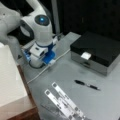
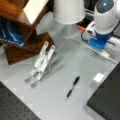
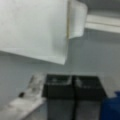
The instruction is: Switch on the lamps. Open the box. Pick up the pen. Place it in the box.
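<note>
The box (image 1: 100, 47) is closed on the table's right in a front view, black lid down, white latch (image 1: 85, 55) at its front; only its corner (image 2: 107, 97) appears at a front view's bottom right. The pen (image 1: 87, 85) lies flat on the grey table in front of the box, also visible mid-table (image 2: 72, 87). A white lampshade (image 2: 68, 10) stands beside the arm and fills the wrist view's upper left (image 3: 35, 27); I cannot tell if it is lit. My gripper (image 3: 72, 86) is shut and empty, near the lampshade and far from the pen and box.
The arm (image 1: 42, 25) hunches over its blue-and-white gripper (image 2: 98, 42). A white cable (image 1: 47, 68) runs across the table. Two long white bars (image 1: 65, 102) lie angled near the front edge. A wooden shelf (image 2: 22, 37) with a pale top stands beside them.
</note>
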